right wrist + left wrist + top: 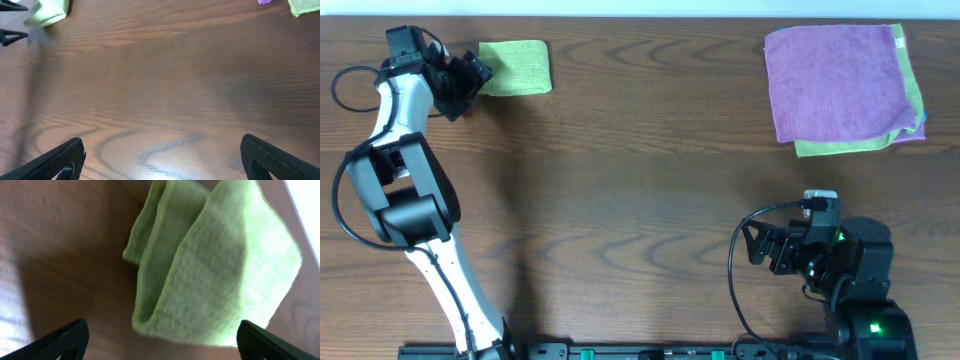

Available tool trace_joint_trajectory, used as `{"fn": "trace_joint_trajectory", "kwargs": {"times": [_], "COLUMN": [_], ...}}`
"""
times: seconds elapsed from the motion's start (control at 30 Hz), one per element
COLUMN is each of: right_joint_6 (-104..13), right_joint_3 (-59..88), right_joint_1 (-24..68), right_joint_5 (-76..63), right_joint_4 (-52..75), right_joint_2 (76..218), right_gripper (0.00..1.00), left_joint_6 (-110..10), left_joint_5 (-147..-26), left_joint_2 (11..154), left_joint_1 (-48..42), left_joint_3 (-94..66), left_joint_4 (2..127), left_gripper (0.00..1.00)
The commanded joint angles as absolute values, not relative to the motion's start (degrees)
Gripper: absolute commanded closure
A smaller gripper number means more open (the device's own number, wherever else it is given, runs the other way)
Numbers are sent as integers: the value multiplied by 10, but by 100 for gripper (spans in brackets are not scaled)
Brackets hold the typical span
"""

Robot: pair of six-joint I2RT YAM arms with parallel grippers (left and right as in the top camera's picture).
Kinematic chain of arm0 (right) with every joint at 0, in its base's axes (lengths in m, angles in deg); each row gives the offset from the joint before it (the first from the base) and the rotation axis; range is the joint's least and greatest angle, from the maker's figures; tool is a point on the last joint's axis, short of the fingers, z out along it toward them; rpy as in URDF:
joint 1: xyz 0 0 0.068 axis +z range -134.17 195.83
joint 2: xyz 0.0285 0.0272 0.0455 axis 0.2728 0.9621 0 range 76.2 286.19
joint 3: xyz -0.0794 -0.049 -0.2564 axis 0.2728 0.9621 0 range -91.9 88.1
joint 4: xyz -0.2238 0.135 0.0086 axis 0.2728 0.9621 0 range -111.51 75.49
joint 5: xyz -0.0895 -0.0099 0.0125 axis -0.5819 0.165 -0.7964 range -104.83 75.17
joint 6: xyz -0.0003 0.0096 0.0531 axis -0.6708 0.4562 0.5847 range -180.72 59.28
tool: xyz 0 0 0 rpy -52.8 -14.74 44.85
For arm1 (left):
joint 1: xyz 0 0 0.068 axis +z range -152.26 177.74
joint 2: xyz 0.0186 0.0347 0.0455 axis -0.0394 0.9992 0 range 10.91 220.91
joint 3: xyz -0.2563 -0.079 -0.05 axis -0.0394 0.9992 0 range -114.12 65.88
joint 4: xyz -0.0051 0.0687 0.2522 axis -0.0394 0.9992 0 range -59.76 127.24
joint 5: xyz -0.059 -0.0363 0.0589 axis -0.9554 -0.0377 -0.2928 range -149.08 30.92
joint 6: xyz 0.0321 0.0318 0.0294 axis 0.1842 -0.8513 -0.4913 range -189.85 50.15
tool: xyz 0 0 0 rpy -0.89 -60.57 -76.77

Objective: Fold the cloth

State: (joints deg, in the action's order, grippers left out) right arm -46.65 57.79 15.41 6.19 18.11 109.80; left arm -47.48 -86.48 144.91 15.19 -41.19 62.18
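The lime-green cloth [517, 68] lies folded into a small rectangle on the wooden table [640, 180] at the far left. In the left wrist view the cloth [215, 265] shows its stacked layers and a rolled fold edge, resting flat. My left gripper [470, 75] is just left of it, open; its dark fingertips [70, 337] stand wide apart and just short of the cloth's near edge, with nothing between them. My right gripper [752, 245] is open over bare wood at the front right, far from the cloth [47, 12].
A purple towel [835, 80] lies on top of another green towel [910, 110] at the back right corner. Black cables [750, 290] loop beside the right arm's base. The left arm [405, 190] stretches along the table's left side.
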Motion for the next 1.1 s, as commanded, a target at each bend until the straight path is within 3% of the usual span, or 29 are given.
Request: {"fn": "trace_joint_trajectory", "kwargs": {"times": [0.0, 0.2, 0.43, 0.8, 1.07], "right_joint_6": [-460, -460, -460, -460, -460], "right_joint_3": [579, 579, 579, 579, 579], "right_joint_1": [147, 147, 147, 147, 147], "right_joint_5": [64, 64, 64, 64, 64], "right_joint_4": [182, 182, 182, 182, 182], "right_joint_2": [1096, 1096, 1096, 1096, 1096], "right_gripper": [1, 1, 1, 1, 1], "left_joint_6": [-525, -597, -655, -651, -672], "left_joint_5": [-862, -853, -746, -725, -713], "left_joint_2": [1424, 1376, 1314, 1224, 1154], "left_joint_1": [149, 144, 109, 71, 72], "left_joint_3": [-434, -435, -435, -435, -433], "left_joint_4": [648, 739, 845, 888, 1033], "left_gripper": [5, 4, 5, 5, 5]}}
